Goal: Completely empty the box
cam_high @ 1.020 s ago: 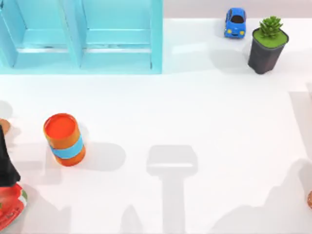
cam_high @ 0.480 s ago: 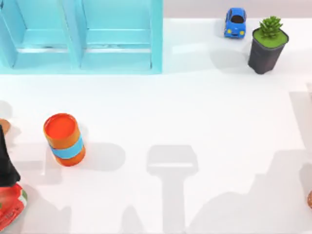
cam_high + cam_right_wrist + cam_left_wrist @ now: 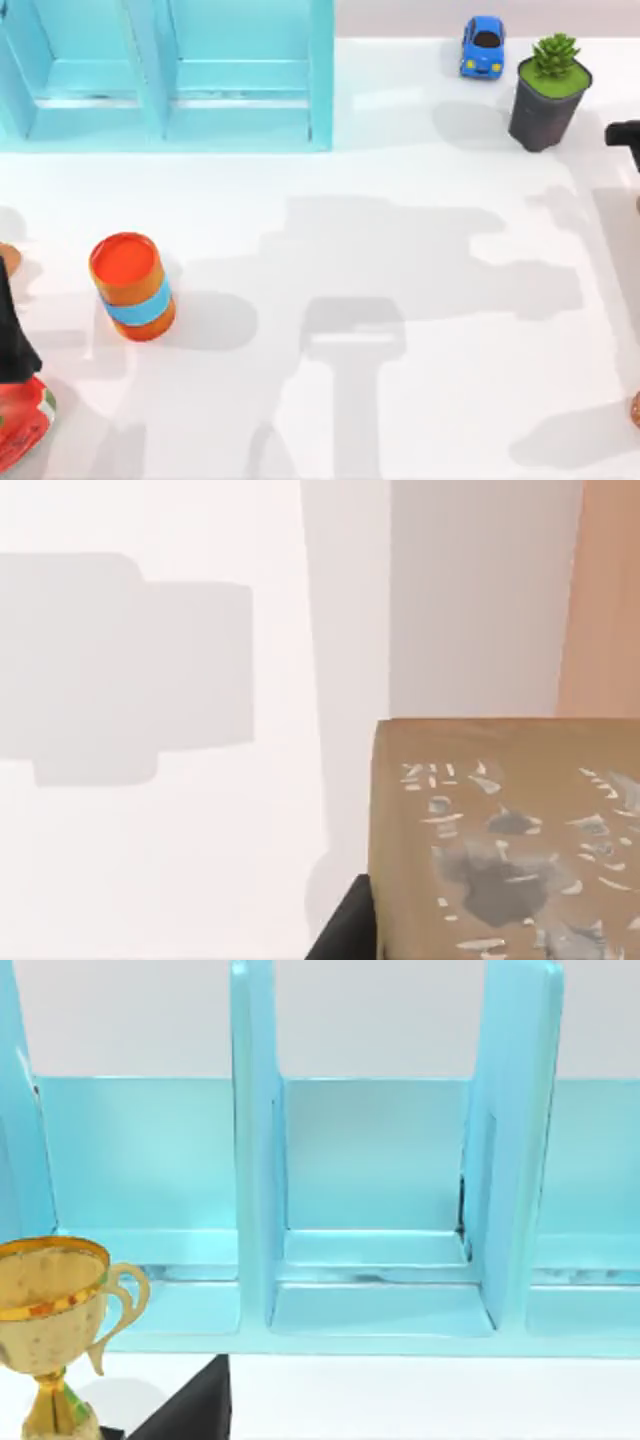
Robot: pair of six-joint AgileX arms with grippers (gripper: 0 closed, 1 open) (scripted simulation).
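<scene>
The light-blue box [image 3: 165, 75] with divided compartments stands at the table's back left. In the left wrist view its compartments [image 3: 375, 1210] hold nothing. My left arm [image 3: 12, 335] is at the table's left edge, and a black part of its gripper [image 3: 190, 1415] sits beside a gold trophy [image 3: 50, 1330]. A black part of my right arm [image 3: 625, 133] reaches in at the right edge, next to the plant. In the right wrist view a brown block with white and grey marks [image 3: 500, 850] lies close against a black gripper part [image 3: 340, 930].
An orange can with a blue band [image 3: 131, 286] stands at the left. A blue toy car [image 3: 483, 46] and a potted plant [image 3: 548, 90] are at the back right. A red object [image 3: 20, 425] is at the front left corner, a brown one [image 3: 636, 408] at the right edge.
My right arm has come into the top view at the right edge by the plant, and its shadow has spread from the front right across the middle of the table. Left arm unmoved.
</scene>
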